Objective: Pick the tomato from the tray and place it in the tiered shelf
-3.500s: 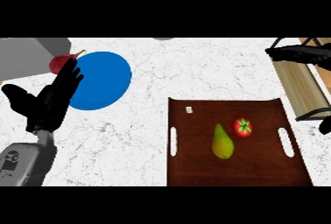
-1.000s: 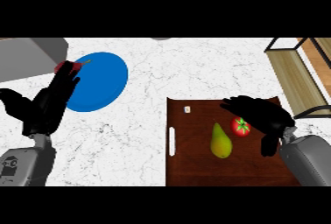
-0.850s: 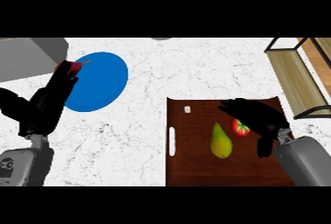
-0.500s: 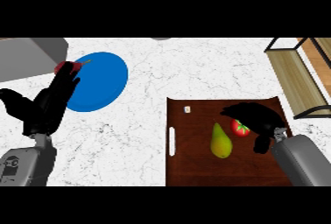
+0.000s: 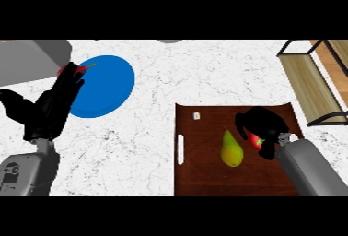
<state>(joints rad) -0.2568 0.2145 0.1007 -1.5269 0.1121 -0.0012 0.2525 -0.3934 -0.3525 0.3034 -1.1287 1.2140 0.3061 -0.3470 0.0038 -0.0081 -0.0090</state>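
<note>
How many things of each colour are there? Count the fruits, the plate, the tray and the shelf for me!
Red: 2, the tomato under the right hand and a small fruit behind the left hand
Yellow-green: 1, the pear
Blue: 1, the plate
Brown: 1, the tray
Tan: 1, the tiered shelf
Total: 6
</note>
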